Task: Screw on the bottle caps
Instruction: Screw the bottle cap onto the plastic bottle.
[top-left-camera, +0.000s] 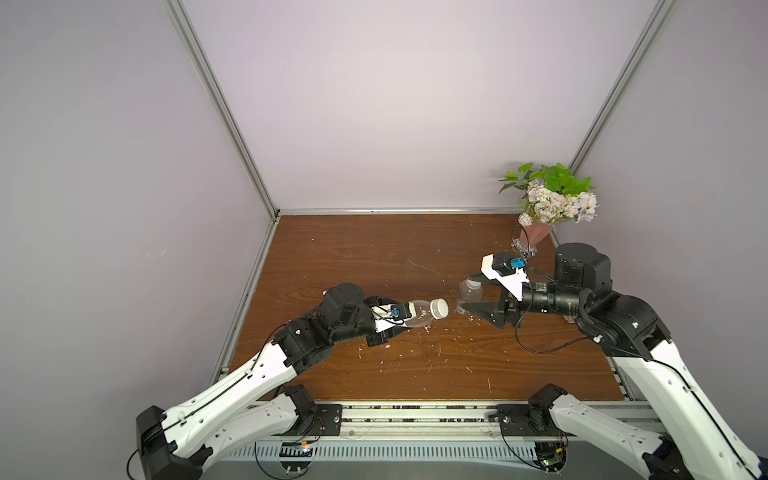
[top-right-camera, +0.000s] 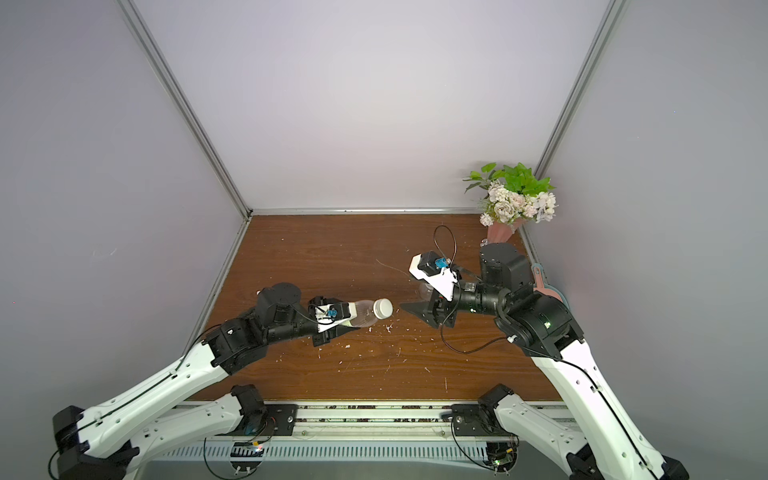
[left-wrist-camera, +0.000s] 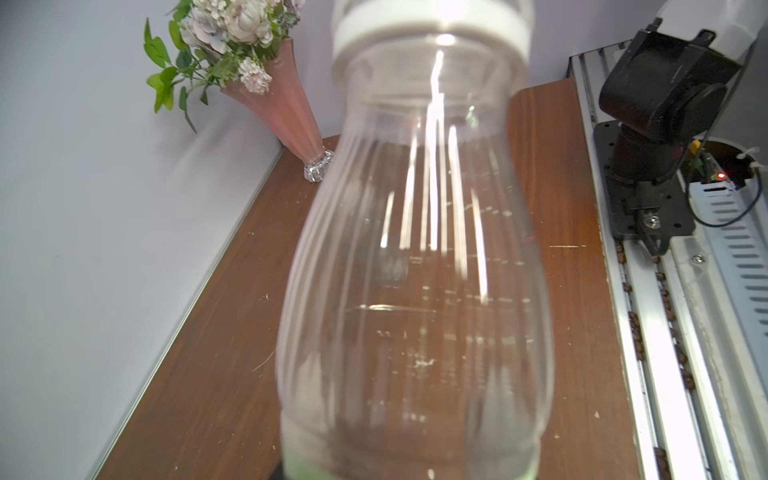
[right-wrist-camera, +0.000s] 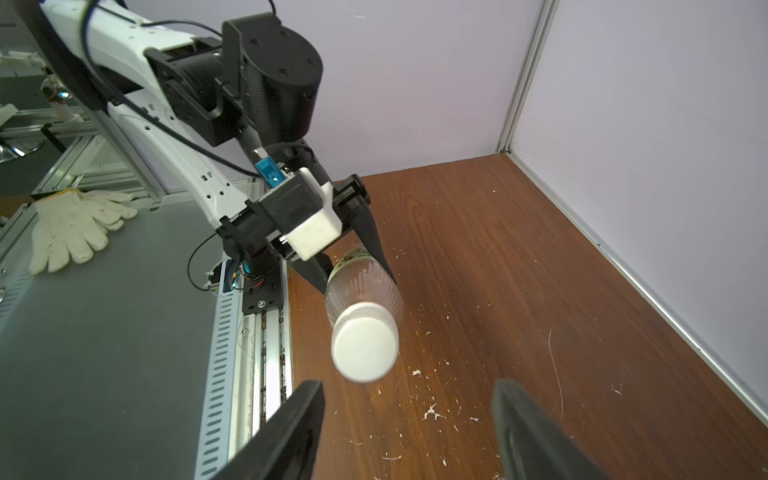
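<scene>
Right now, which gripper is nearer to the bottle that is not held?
Right. The open right gripper is next to the free bottle; the left gripper is farther off, shut on the capped bottle.

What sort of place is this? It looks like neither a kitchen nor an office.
Most likely a robotics lab test cell: two robot arms bolted to an aluminium rail beside a wooden tabletop, boxed in by plain walls on metal framing. The flower vase seems mere decoration.
</scene>
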